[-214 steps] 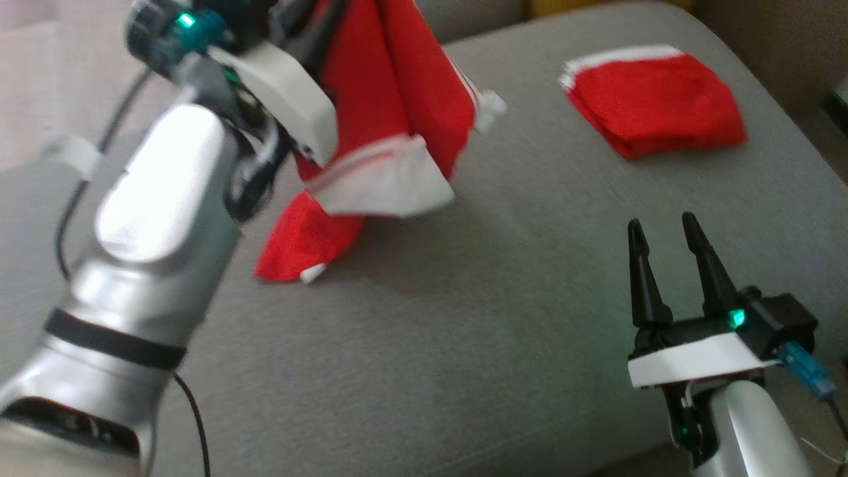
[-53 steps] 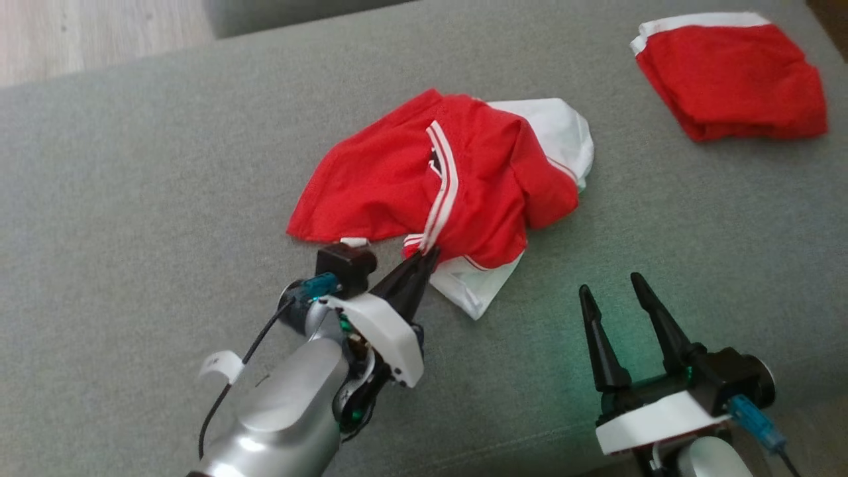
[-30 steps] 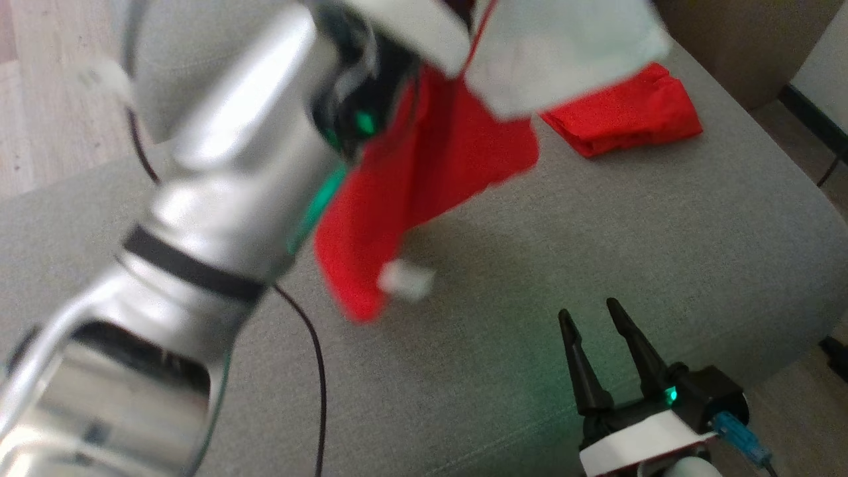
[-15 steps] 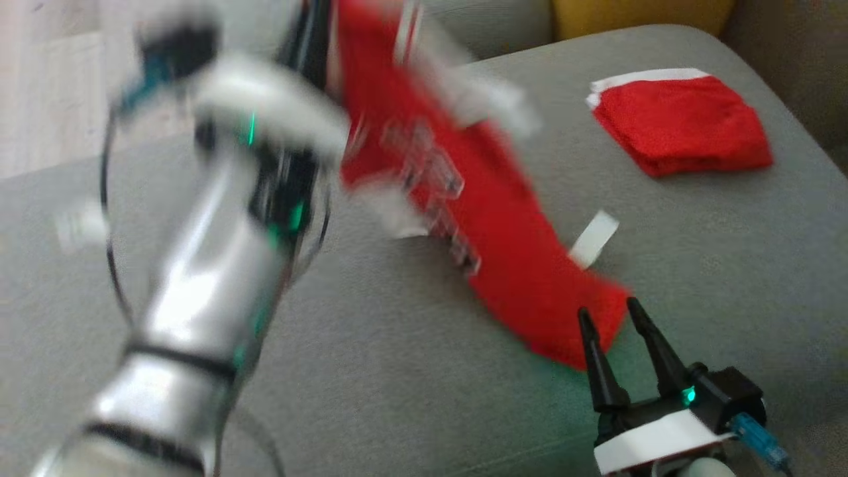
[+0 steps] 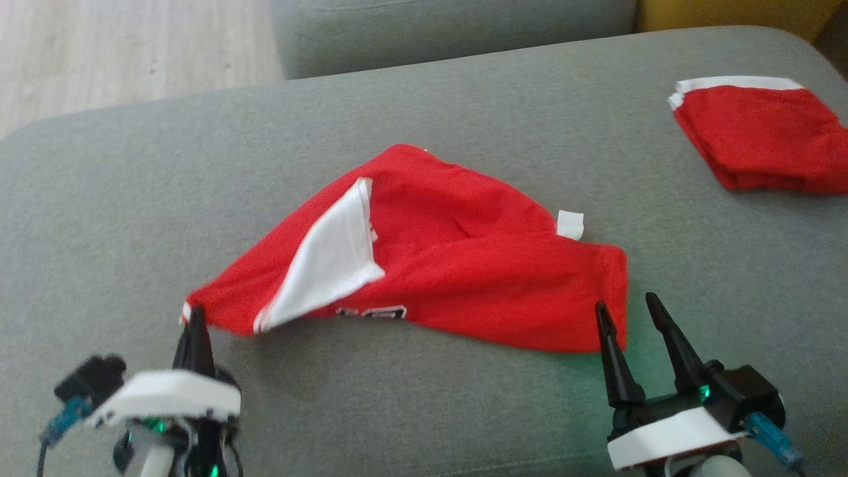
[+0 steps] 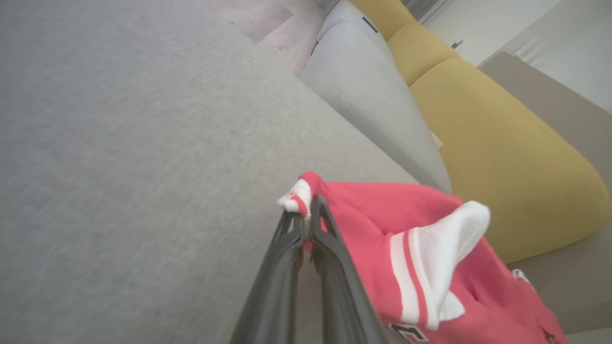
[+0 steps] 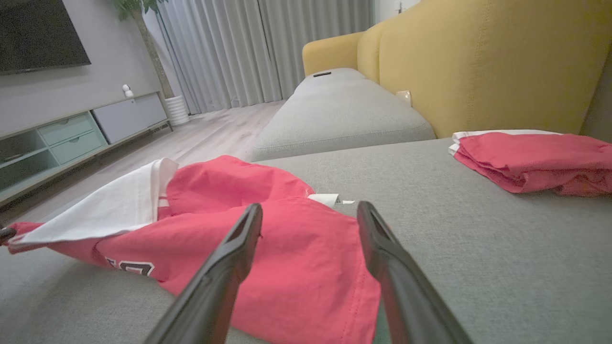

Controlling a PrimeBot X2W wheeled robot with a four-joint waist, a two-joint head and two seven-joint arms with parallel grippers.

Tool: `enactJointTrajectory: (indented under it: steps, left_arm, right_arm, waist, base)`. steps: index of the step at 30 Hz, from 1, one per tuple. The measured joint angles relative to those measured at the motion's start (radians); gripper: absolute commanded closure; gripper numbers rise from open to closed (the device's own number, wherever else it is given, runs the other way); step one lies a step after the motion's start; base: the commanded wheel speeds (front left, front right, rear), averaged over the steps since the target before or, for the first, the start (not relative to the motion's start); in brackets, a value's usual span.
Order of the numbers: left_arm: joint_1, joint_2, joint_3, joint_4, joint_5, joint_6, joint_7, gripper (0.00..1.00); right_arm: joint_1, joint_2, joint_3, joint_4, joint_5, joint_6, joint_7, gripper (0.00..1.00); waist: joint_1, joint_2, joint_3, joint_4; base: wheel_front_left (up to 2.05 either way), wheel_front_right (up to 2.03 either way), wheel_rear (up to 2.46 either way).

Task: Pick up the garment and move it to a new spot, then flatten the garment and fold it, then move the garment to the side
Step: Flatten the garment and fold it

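- The left hand (image 5: 194, 317) sat nearest, its fingers pinched together on the left corner of the garment (image 5: 464, 271), with a red-and-white tip poking past them.
- The right hand (image 5: 626, 303) stood with its fingers apart, holding nothing, astride the garment's right hem.
- The garment lay stretched across the middle of the grey cushion (image 5: 464, 93), mostly spread, with a white panel (image 5: 324, 265) flipped over the red. Flattening looked to be the step in hand.
- Next, the right hand probably needed to take the right corner so that both hands could pull the cloth taut.
- Bare cushion lay open beyond the garment and to its left. A folded red piece (image 5: 762, 136) took up the far right, and the cushion's far edge rounded off toward the wooden floor (image 5: 132, 53).
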Motion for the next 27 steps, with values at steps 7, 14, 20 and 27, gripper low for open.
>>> enactJointTrajectory:
  steps: [7, 14, 20, 27]
  left_arm:
    - [0.093, 0.002, 0.061, -0.108, 0.226, 0.084, 0.0, 0.0]
    - [0.092, 0.011, 0.016, -0.407, 0.745, 0.156, 0.0, 0.0]
    - [0.124, -0.012, -0.22, -0.437, 0.904, 0.051, 0.0, 0.0]
    - [0.115, -0.024, -0.301, -0.229, 0.997, 0.097, 0.0, 0.0]
  right_arm:
    - [0.0, 0.0, -0.006, -0.002, -0.017, 0.0, 0.0, 0.0]
    - [-0.002, 0.0, -0.001, -0.002, -0.024, 0.0, 0.0, 0.0]
    - [-0.002, 0.0, 0.003, 0.002, -0.033, 0.0, 0.0, 0.0]
    - [-0.002, 0.0, 0.007, 0.005, -0.041, 0.0, 0.0, 0.0]
  waist:
    - [0.0, 0.0, 0.014, 0.051]
    - [0.0, 0.0, 0.037, 0.072]
    - [0.0, 0.0, 0.037, 0.07]
    - [0.0, 0.0, 0.037, 0.053]
  base:
    - [0.0, 0.0, 0.0]
    - [0.0, 0.0, 0.0]
    - [0.0, 0.0, 0.0]
    - [0.0, 0.0, 0.0]
